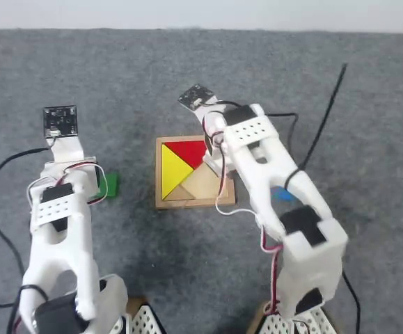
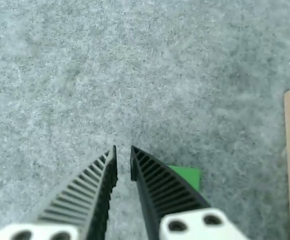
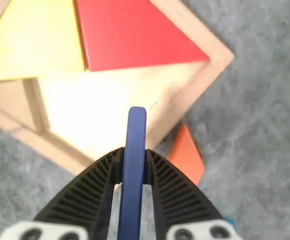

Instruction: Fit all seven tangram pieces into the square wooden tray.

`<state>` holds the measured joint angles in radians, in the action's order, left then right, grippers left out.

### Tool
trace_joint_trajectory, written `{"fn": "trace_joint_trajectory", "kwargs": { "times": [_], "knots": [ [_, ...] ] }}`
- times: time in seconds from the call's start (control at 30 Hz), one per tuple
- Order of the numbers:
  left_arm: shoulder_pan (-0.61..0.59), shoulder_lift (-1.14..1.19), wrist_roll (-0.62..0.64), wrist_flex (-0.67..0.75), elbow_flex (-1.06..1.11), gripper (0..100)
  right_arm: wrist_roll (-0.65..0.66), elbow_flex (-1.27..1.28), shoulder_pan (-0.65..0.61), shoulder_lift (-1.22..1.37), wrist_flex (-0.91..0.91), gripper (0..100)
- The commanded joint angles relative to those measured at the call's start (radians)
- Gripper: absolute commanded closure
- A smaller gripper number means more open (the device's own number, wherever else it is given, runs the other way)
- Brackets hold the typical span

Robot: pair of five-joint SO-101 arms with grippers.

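Right gripper (image 3: 134, 155) clamped on a dark blue tangram piece (image 3: 135, 127), held on edge between the ribbed black fingers and poking out past the fingertips. Directly beneath, bare pale floor of the square wooden tray (image 3: 212, 62), close to one corner. Farther into the tray, a large red triangle (image 3: 129, 30) and a large yellow triangle (image 3: 29, 45), lying flat and meeting along one edge. Outside the tray, an orange piece (image 3: 187, 155) flat on the grey carpet (image 3: 265, 125), just beside the rim and partly hidden by one finger. In the high view, a light blue piece (image 1: 282, 194) on the carpet, peeking out from under the right arm, near the tray's side.

Left gripper (image 2: 123, 160) pulled nearly together, only a thin slit between the tips, nothing held. Positioned over carpet, well apart from the tray. Green piece (image 2: 189, 176) flat on the carpet, just beside one finger and partly covered by it. Seen from above, green piece between the left arm and the tray, nearer the arm.
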<state>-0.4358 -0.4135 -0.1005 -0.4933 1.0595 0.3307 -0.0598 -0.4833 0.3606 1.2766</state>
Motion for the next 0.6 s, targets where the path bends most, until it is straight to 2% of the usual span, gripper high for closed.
{"fn": "trace_joint_trajectory", "kwargs": {
  "times": [0.0,0.23,0.33,0.47,0.57],
  "knots": [
    [0.009,-0.015,-0.014,0.018,-0.008,95,-0.055,-0.138,-0.015,0.045,0.041,98.9],
    [0.009,-0.014,-0.014,0.020,-0.008,95,-0.196,-0.284,-0.018,0.165,0.114,98.8],
    [0.009,-0.012,-0.014,0.020,-0.008,95,-0.206,-0.318,-0.019,0.193,0.160,96.7],
    [0.009,-0.012,-0.014,0.021,-0.008,95,-0.206,-0.364,-0.021,0.222,0.203,86.9],
    [0.009,-0.011,-0.014,0.023,-0.010,95,-0.207,-0.382,-0.038,0.243,0.209,86.6]
  ]
}}
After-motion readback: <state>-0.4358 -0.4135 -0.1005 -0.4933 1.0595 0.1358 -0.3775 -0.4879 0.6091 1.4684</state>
